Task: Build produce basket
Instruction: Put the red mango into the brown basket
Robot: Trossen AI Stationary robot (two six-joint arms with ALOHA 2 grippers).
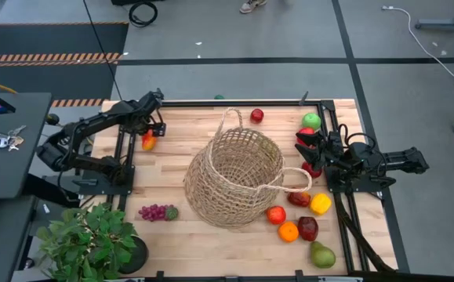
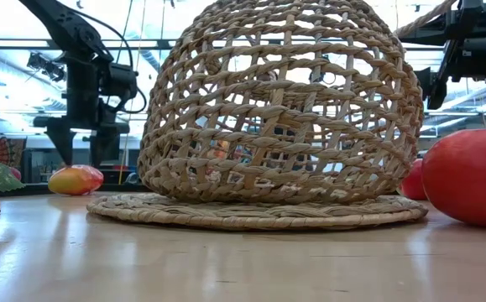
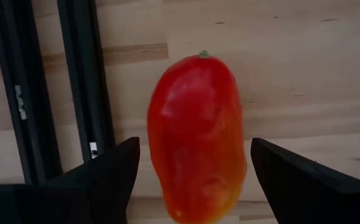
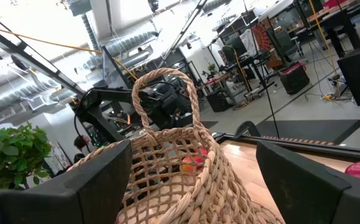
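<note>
Left end effector [image 1: 150,133]: over the far-left part of the counter [image 1: 211,235], fingers [image 3: 105,180] spread, one on each side of an elongated red-orange fruit [image 3: 197,137] that lies on the wood. We see a gap on both sides, so no contact. In the low view the same end effector [image 2: 79,143] hangs just above that fruit [image 2: 75,179].

Right end effector [image 1: 311,153]: at the right edge of the counter, fingers [image 4: 92,186] spread, nothing between them; it faces the basket.

Basket [image 1: 234,176]: mid-counter, standing upright, with one looped handle [image 1: 231,117] on the far side and the other [image 1: 293,182] on the right, just beside the right end effector.

Produce outside the basket:
- red apple [image 1: 256,116] and green apple [image 1: 311,121] along the far edge
- red apple [image 1: 275,215], orange [image 1: 288,231], dark red fruit [image 1: 307,228], yellow pepper [image 1: 320,204] and pear [image 1: 321,254] clustered near-right
- purple grapes [image 1: 154,212] near-left, close to a potted plant [image 1: 89,243].
</note>
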